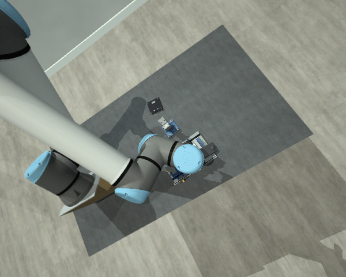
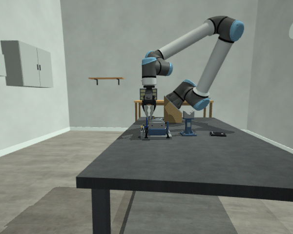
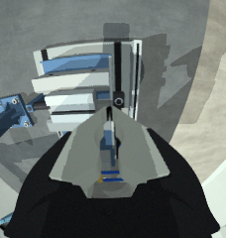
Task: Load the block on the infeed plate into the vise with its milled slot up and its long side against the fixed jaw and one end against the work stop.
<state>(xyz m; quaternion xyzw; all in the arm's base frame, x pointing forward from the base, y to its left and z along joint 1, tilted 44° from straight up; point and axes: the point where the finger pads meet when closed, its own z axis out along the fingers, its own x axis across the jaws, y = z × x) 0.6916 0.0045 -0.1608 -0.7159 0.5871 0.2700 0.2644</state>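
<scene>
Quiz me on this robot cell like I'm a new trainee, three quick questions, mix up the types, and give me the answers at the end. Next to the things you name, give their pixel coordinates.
1. True or false: the hand [image 2: 148,117] [image 3: 109,107] stands wide open above the vise [image 1: 197,139] [image 2: 156,125] [image 3: 70,81].

2. In the exterior view, what stands between the vise and the black infeed plate [image 1: 155,108] [image 2: 218,134]?
A) a wall clock
B) the V-block stand [image 1: 174,128] [image 2: 188,124] [image 3: 13,113]
C) a grey cabinet

3. Fill in the blank: the round cap [image 1: 188,158] nearest the vise in the top view is light ____.

Key: 1 false; 2 B; 3 blue.
</scene>
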